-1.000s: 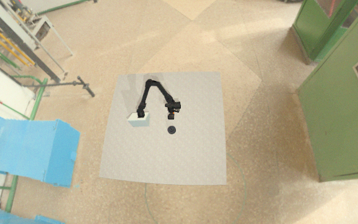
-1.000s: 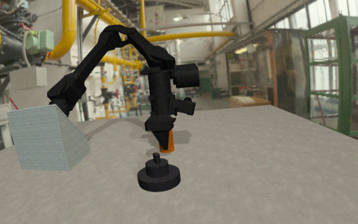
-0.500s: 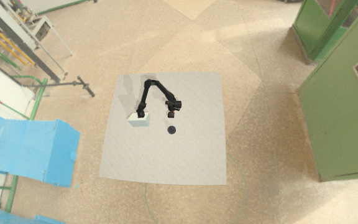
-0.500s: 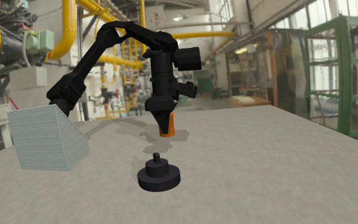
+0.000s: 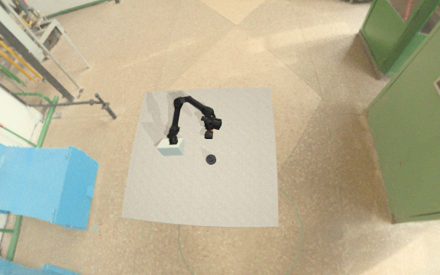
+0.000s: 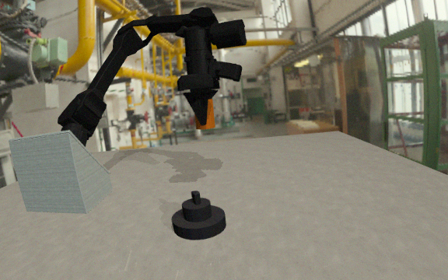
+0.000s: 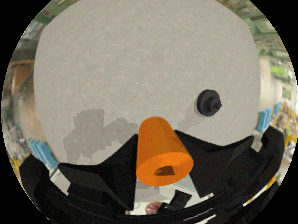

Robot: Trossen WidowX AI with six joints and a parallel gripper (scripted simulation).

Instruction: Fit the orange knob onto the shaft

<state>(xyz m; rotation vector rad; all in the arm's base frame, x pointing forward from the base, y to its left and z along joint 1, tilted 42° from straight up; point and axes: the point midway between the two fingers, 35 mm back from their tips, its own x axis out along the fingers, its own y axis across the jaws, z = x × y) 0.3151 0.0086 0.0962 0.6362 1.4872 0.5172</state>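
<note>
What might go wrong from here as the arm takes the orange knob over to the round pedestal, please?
The gripper holds the knob up in the air, away from the pedestal, so a slip could drop it on the table. The shaft is thin, so a small sideways error might land the knob's rim on it. The hole's flat side may also be turned wrongly, and pressing down then could jam it.

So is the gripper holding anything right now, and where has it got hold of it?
The gripper holds the orange knob by its sides, with the end showing the hole left uncovered.
</note>
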